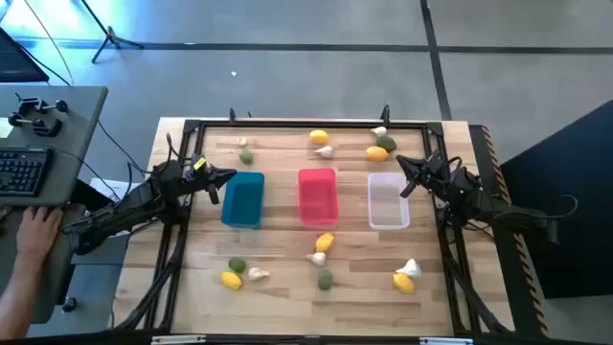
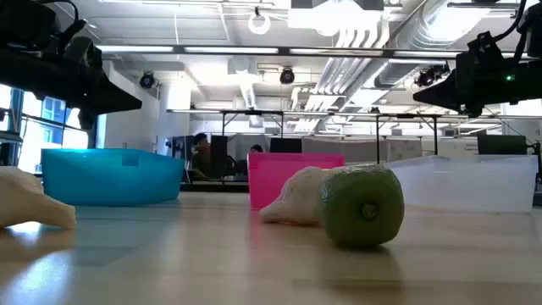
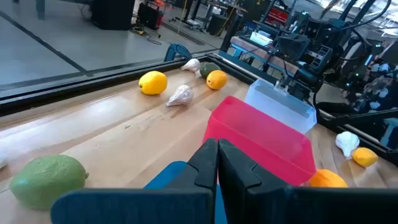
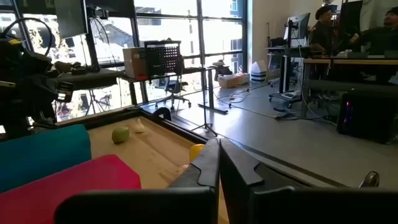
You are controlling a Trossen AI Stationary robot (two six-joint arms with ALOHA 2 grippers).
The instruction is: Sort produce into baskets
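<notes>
Three bins stand in a row mid-table: blue [image 1: 243,198], pink-red [image 1: 317,195] and translucent white [image 1: 388,199]. Produce lies loose on the wood: lemons [image 1: 319,137] [image 1: 377,151], garlic [image 1: 324,150] and a green fruit [image 1: 246,154] toward the far edge, and several more toward the near edge, such as a lemon [image 1: 231,280], a garlic [image 1: 317,258] and a green fruit [image 1: 326,280]. My left gripper [image 1: 230,173] is shut and empty above the blue bin's far left corner. My right gripper [image 1: 400,162] is shut and empty above the white bin's far right corner.
A black frame [image 1: 306,125] runs around the table's edges. A desk with a keyboard [image 1: 24,172] and a person's hand [image 1: 38,230] lie beyond the table's left side. People sit in the room behind [image 4: 323,18].
</notes>
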